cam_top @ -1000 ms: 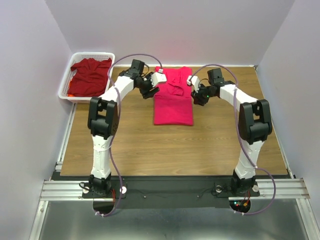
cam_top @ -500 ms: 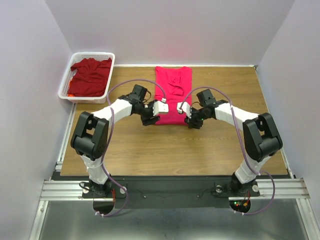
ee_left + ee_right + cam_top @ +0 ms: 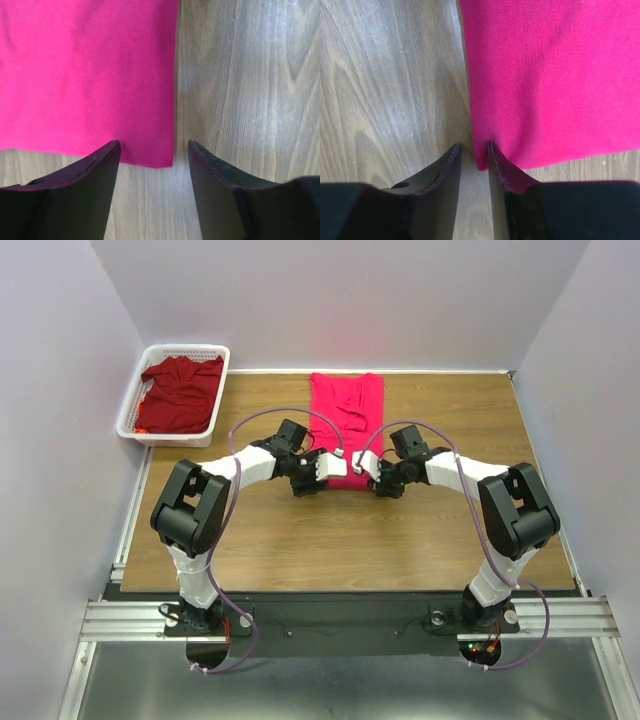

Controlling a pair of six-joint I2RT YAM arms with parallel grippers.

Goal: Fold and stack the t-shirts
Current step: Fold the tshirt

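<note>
Pink t-shirt lies flat on table, far centre; left gripper wide open astride its near left corner, right gripper narrowly open around near right corner, neither holding cloth.

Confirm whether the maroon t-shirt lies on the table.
No, the maroon t-shirt sits crumpled inside the white mesh basket.

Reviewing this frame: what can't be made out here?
Top view: fingertips of left gripper and right gripper, hidden under their wrists.
Right wrist view: whether that gripper pinches the pink t-shirt's corner; fingers partly cover it.
Top view: orange speck in the basket, too small.
</note>
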